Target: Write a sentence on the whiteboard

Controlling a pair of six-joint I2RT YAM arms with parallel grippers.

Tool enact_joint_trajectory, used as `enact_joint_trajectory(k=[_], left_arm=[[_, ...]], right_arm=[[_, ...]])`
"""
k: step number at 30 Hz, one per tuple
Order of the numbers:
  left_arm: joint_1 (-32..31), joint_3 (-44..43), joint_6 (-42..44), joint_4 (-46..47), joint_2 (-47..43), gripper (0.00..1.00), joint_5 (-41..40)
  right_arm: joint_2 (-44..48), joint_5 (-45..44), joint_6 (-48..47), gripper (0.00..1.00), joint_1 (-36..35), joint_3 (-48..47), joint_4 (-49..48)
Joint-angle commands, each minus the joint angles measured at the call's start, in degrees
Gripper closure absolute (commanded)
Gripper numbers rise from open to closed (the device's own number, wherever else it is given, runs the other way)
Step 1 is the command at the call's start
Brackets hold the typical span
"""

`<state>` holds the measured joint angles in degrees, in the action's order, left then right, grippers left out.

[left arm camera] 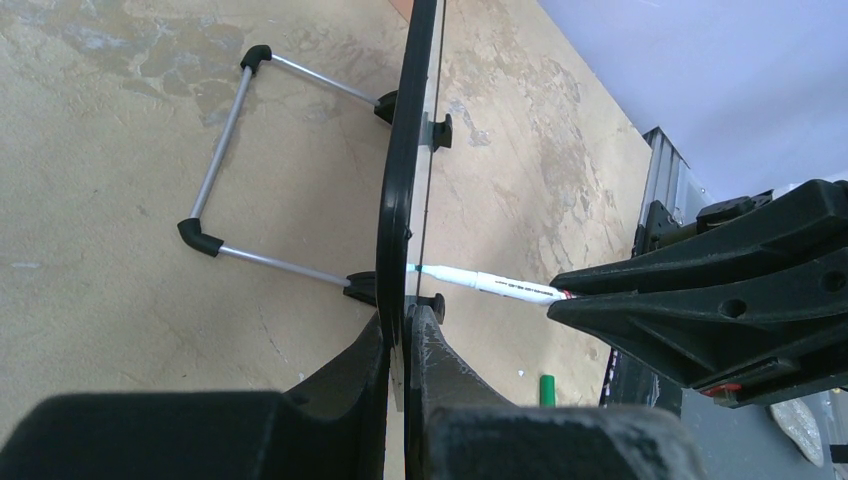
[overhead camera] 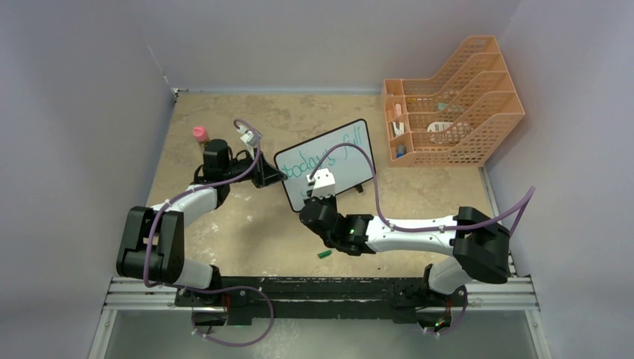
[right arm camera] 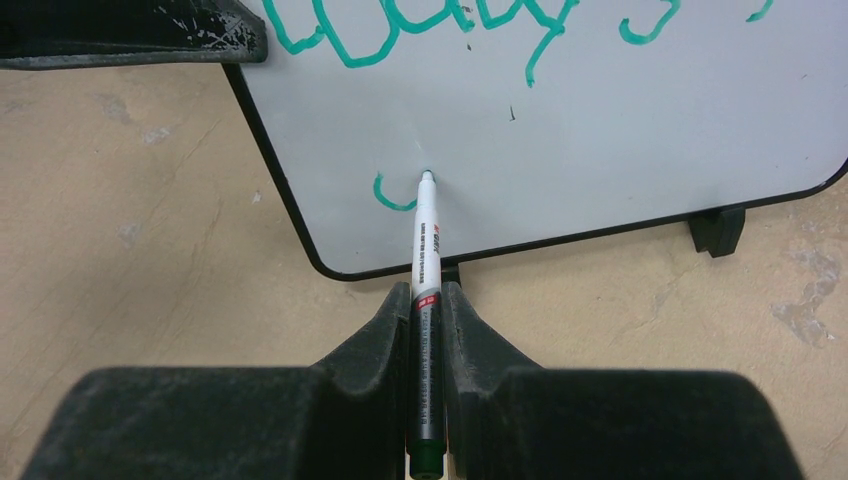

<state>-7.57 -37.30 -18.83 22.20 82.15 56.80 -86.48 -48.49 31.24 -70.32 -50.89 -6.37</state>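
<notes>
The whiteboard (overhead camera: 351,149) stands tilted on its feet at mid-table, with green handwriting across its top. My left gripper (overhead camera: 274,176) is shut on its left edge; in the left wrist view the board (left arm camera: 400,180) runs edge-on between the fingers of the left gripper (left arm camera: 408,330). My right gripper (right arm camera: 427,300) is shut on a white marker (right arm camera: 426,250) with a green end. The marker's tip touches the whiteboard (right arm camera: 600,130) low on the left, beside a short green stroke (right arm camera: 390,198). From the left wrist, the marker (left arm camera: 500,284) meets the board's face.
A green marker cap (overhead camera: 324,254) lies on the table near the right arm. An orange mesh file rack (overhead camera: 448,105) stands at the back right. A small pink-topped object (overhead camera: 199,133) sits at the back left. The board's wire stand (left arm camera: 225,130) extends behind it.
</notes>
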Motion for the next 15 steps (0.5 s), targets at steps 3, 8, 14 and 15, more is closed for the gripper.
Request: enact_joint_trajectory(k=[3,8,14,15], left_arm=[[-0.2,-1.5,0.8,2.1,-2.0,1.00,1.3],[-0.2,-1.5,0.8,2.2,-2.0,1.00,1.3],[-0.2,-1.5,0.7,2.2,-2.0,1.00,1.3],[-0.2,-1.5,0.7,2.2,-2.0,1.00,1.3]], right_arm=[[1.9,-0.4,-2.0,1.00,0.6,-2.3,-4.7],[1.9,0.9,-2.9,1.00,0.6,-2.4,-5.5],[1.7,2.5,-3.6,1.00,0.6,-2.4,-5.9],[1.7,2.8,-3.7,1.00,0.6,-2.4,-5.9]])
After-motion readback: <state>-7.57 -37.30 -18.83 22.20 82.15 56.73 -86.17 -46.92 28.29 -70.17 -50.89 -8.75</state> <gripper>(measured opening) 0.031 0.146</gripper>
